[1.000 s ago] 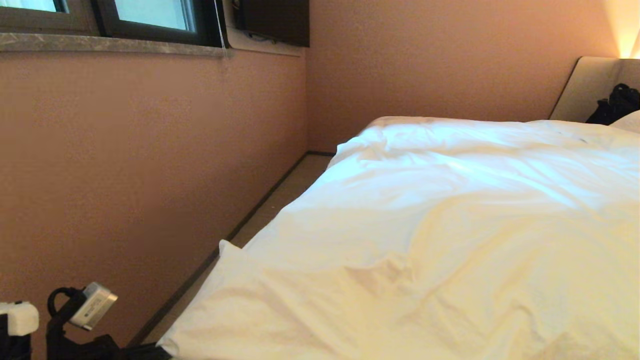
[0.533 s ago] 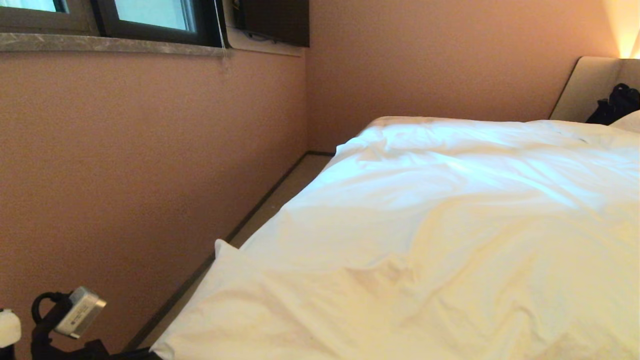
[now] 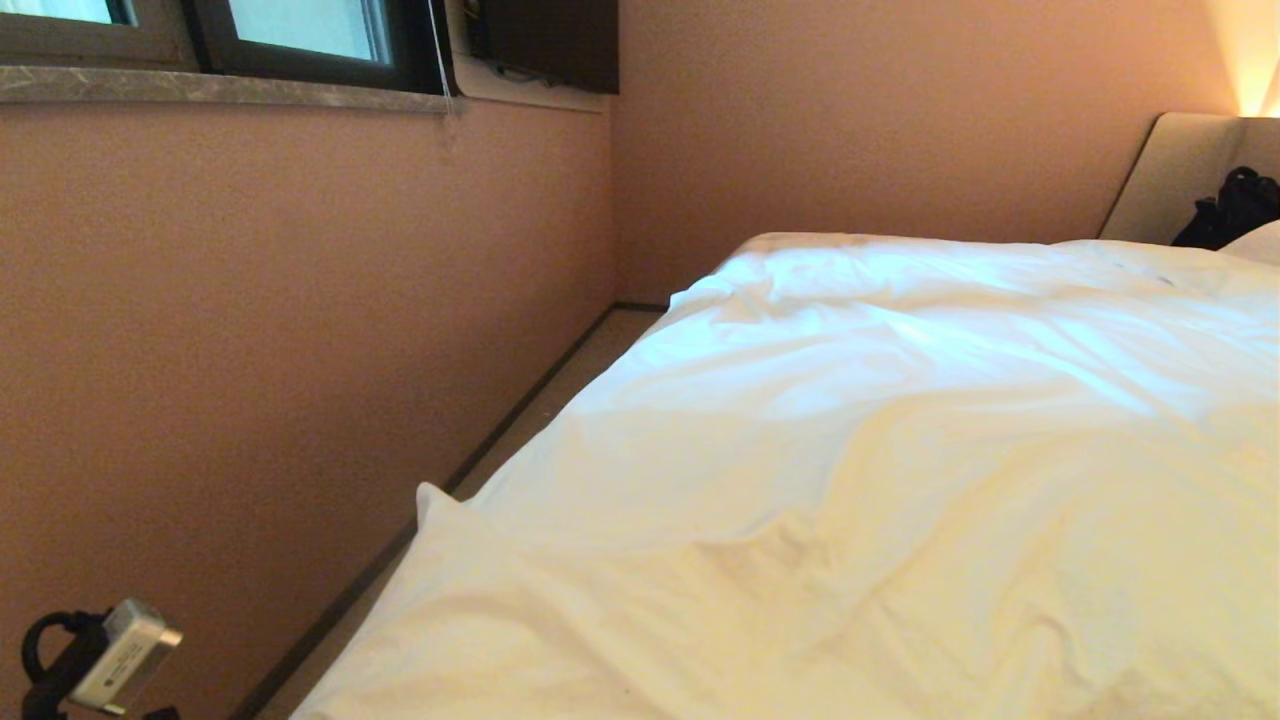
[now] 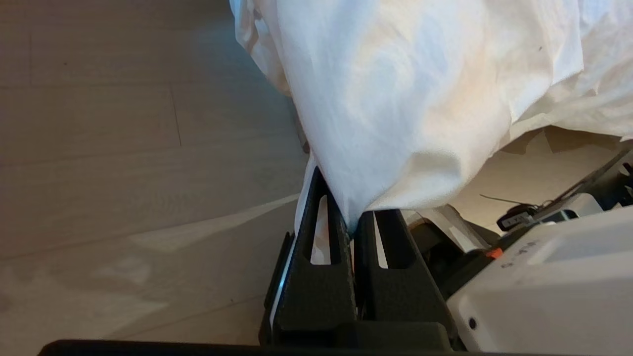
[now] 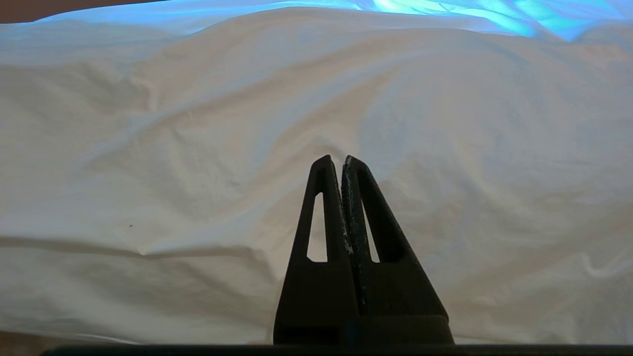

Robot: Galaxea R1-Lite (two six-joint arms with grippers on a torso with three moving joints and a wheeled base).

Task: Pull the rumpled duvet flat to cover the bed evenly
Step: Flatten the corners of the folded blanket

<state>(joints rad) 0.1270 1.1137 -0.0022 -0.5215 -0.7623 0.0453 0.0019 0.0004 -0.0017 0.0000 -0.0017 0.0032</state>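
Left gripper (image 4: 352, 225) is pinched tight on a duvet (image 4: 395, 99) corner, mid-pull. Next, judge tension and draw that corner outward, clear of the bed.

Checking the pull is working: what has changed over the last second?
The left hand, shut on the duvet corner, has drawn back toward the lower left of the head view, dragging that corner along. The right hand rests shut over the duvet; the far end of the bed looks unchanged.

Window (image 3: 300, 30), pink wall (image 3: 250, 300), floor (image 4: 123, 148).
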